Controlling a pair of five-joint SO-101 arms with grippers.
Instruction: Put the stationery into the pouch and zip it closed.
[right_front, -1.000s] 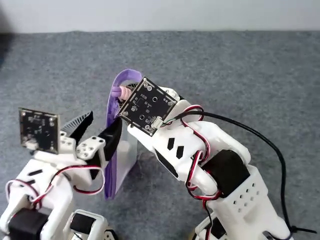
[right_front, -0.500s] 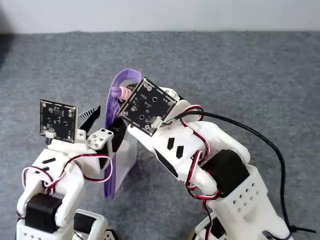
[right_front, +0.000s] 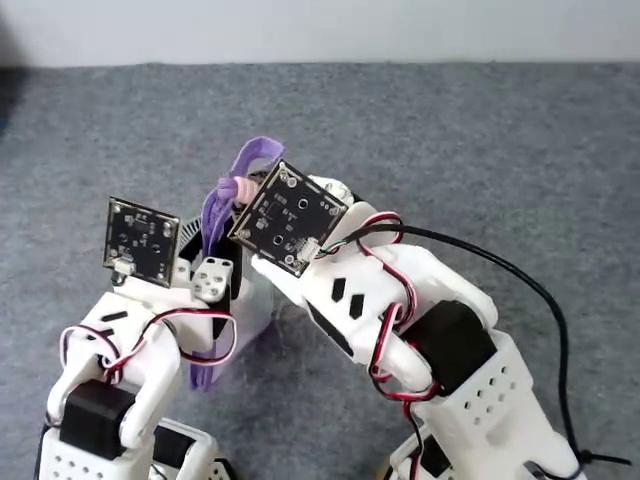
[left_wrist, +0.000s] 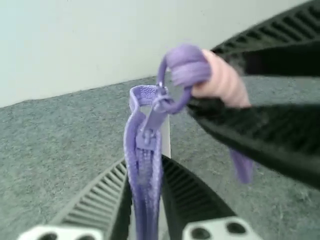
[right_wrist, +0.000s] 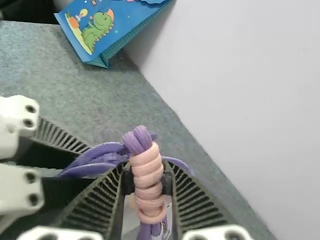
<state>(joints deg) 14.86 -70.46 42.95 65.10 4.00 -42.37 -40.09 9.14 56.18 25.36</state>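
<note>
Moved in toward the pouch (right_front: 252, 152) since a second ago, the left tool (left_wrist: 145, 175) is seen closed on the pouch's purple zip edge, whose top is now bunched and curled. The pouch is held up above the grey worktop (right_front: 480, 150) between both tools. The right tool (right_wrist: 146, 175) is clamped around the pink-wrapped zip pull (right_wrist: 146, 192) at the pouch's top end.

left gripper (left_wrist: 145, 167) clamped, right gripper (right_wrist: 146, 175) clamped — wrists close together
</note>
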